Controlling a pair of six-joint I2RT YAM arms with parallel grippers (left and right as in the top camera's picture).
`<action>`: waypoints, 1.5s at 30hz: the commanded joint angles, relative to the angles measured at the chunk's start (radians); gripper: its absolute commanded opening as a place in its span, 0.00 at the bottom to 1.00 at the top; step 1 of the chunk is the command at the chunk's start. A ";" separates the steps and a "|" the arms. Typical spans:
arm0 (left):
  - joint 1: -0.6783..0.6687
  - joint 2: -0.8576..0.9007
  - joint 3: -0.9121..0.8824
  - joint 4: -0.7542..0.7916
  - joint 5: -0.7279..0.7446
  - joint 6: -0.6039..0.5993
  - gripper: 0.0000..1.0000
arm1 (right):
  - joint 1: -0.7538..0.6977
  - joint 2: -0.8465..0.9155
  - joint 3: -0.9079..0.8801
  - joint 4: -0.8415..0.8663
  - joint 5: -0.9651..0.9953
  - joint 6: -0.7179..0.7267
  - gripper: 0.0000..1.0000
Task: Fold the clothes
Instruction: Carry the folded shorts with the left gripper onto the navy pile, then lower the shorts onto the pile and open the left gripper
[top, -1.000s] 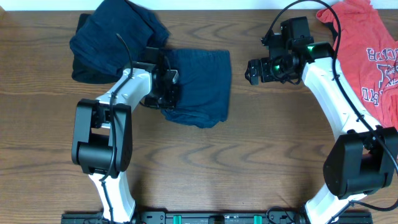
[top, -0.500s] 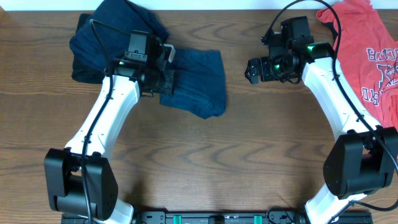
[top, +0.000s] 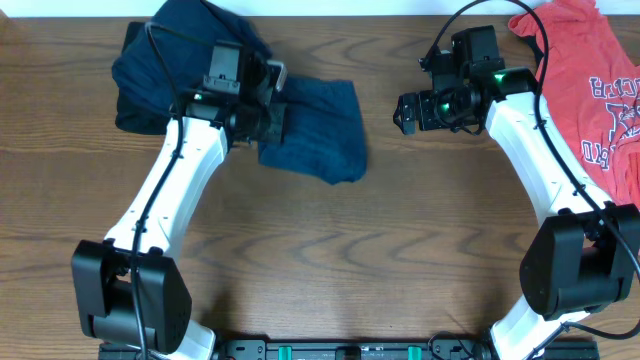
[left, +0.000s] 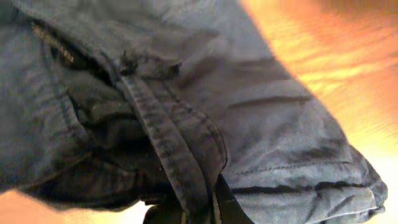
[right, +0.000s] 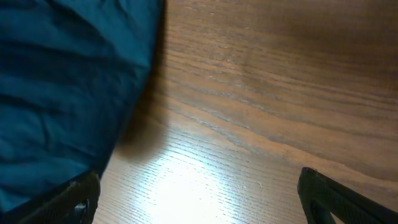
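A folded pair of navy shorts (top: 322, 125) is being lifted from the wooden table (top: 330, 250), left of centre. My left gripper (top: 274, 116) is at its left edge, shut on the fabric. In the left wrist view the shorts (left: 267, 124) fill the frame, and a seamed band (left: 168, 149) runs down into my shut left gripper (left: 200, 214). A heap of more navy clothes (top: 180, 55) sits at the back left, just behind that gripper. My right gripper (top: 404, 112) hovers open to the right of the shorts, holding nothing. In its own view the right gripper (right: 199, 202) spans bare wood, with navy cloth (right: 62, 81) at the left.
A red-orange T-shirt (top: 590, 80) with printed lettering is spread at the back right corner, beyond the right arm. The table's far edge (top: 330, 14) runs close behind the navy heap.
My left arm has swung up and back, lifting the shorts by their held edge. The right arm has not moved.
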 joint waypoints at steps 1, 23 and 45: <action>-0.005 -0.010 0.105 0.009 -0.006 0.008 0.06 | 0.000 0.005 -0.006 0.003 -0.012 0.010 0.99; -0.035 -0.009 0.413 0.201 -0.482 0.224 0.06 | 0.000 0.005 -0.006 0.002 -0.012 0.010 0.99; 0.190 0.254 0.413 0.740 -0.582 0.383 0.06 | 0.000 0.005 -0.006 -0.005 -0.011 0.010 0.99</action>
